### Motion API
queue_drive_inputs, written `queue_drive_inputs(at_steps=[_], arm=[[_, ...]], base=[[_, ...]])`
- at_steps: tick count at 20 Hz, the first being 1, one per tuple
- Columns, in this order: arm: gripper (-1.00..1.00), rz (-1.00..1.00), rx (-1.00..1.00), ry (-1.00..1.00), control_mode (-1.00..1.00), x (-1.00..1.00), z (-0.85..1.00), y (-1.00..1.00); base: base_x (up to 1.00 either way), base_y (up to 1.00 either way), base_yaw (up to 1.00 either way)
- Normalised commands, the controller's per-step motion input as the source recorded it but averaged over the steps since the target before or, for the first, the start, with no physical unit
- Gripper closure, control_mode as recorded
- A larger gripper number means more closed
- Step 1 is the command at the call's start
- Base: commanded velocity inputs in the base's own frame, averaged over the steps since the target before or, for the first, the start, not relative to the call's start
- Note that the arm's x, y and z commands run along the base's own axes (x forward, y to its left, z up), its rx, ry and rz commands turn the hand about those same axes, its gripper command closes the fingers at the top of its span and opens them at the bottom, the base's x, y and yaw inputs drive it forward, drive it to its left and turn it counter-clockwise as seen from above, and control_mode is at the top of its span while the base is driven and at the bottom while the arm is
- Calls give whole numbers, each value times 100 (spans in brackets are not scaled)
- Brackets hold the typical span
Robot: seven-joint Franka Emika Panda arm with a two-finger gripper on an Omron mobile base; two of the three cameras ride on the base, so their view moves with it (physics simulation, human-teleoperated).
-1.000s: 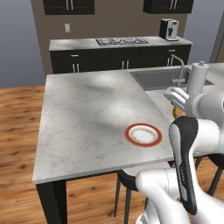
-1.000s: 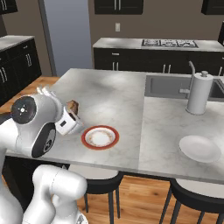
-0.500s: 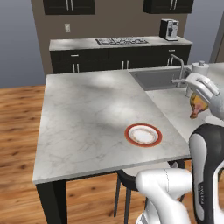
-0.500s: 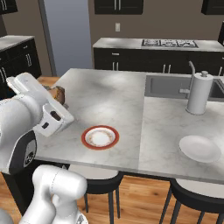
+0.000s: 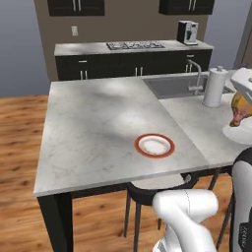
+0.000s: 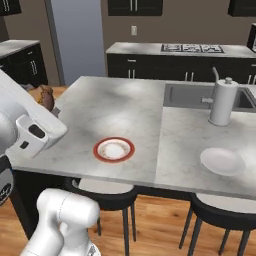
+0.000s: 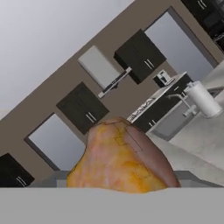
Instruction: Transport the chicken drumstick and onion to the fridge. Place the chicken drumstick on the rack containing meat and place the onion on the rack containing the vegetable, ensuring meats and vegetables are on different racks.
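Observation:
The chicken drumstick [image 7: 122, 162], golden-brown with an orange tint, sits close up at the bottom of the hand view, covering the fingertips. My gripper [image 5: 240, 104] is shut on it. In the left base view the chicken drumstick [image 5: 239, 110] hangs at the far right edge, above the counter's right end. From the other side, the chicken drumstick [image 6: 45, 97] shows beyond my white hand, in the gripper [image 6: 48, 101], off the island's left corner. The onion and the fridge are out of view.
A red-rimmed plate [image 5: 154, 145] lies near the island counter's [image 5: 93, 133] front edge. A white plate [image 6: 222, 161], a paper towel roll [image 6: 222, 102] and a sink [image 6: 192, 96] with a faucet are further along. Dark stools stand under the front edge.
My hand has carried the drumstick up and away from the red-rimmed plate, back toward my body. The plates and the counter have stayed put.

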Motion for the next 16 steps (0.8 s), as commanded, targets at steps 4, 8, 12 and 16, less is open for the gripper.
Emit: queue_drive_inputs(at_steps=[4,8,12,16], arm=[[100,0,0,0,100,0,0,0],[100,0,0,0,100,0,0,0],[100,0,0,0,100,0,0,0],[100,0,0,0,100,0,0,0]], base=[[-100,-92,-1],[-100,-100,-6],[-96,-100,-8],[-47,-100,-2]])
